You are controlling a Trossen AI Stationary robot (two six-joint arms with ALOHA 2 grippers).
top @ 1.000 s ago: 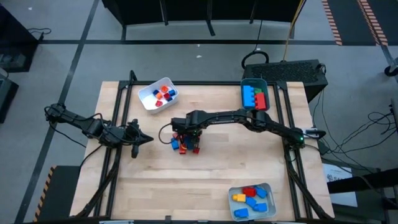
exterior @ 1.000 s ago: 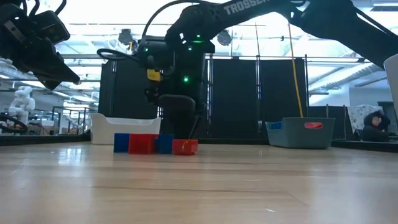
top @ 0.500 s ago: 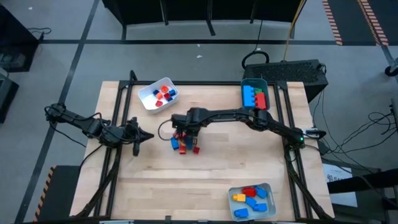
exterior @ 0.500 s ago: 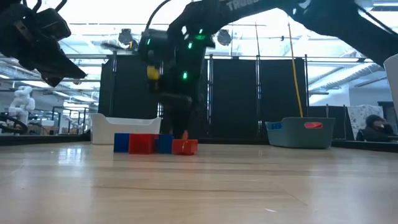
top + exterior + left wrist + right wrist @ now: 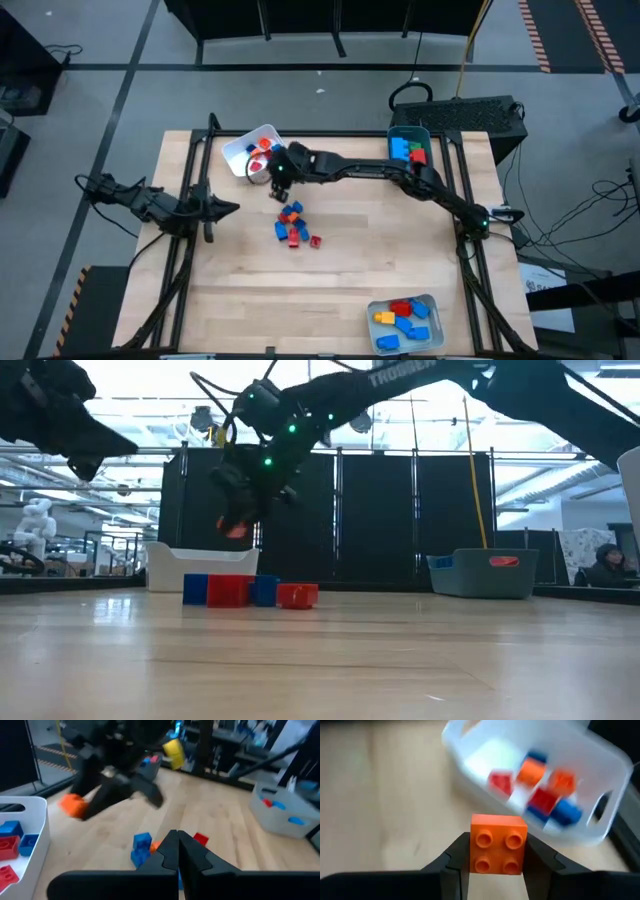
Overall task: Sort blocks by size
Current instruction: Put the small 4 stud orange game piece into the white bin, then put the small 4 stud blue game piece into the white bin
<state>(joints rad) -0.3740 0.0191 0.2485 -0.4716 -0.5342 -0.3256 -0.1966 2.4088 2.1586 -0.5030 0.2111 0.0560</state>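
My right gripper (image 5: 278,172) is shut on a small orange four-stud block (image 5: 498,843), held in the air beside the white tray (image 5: 240,148) at the far left; the block also shows in the low view (image 5: 235,527) and the left wrist view (image 5: 74,804). A cluster of small blue, red and orange blocks (image 5: 293,225) lies on the table's middle. The white tray holds several small blocks (image 5: 540,790). My left gripper (image 5: 232,207) is shut and empty, above the table's left edge. My right gripper pinches the orange block by its two opposite side faces (image 5: 472,845) between its two fingers. The studded top faces the wrist camera. The block is lifted clear of the table, near the white tray's rim.
A teal tray (image 5: 410,150) with larger blue, green and red blocks stands at the far right. A tray (image 5: 405,322) with blue, red and yellow blocks stands at the near right. The table's near left part is bare wood.
My right gripper has risen from the block cluster at the table's middle with the orange block and gone toward the far left, up to the white tray. The block is lifted clear. My left gripper has drawn back slightly toward the left edge.
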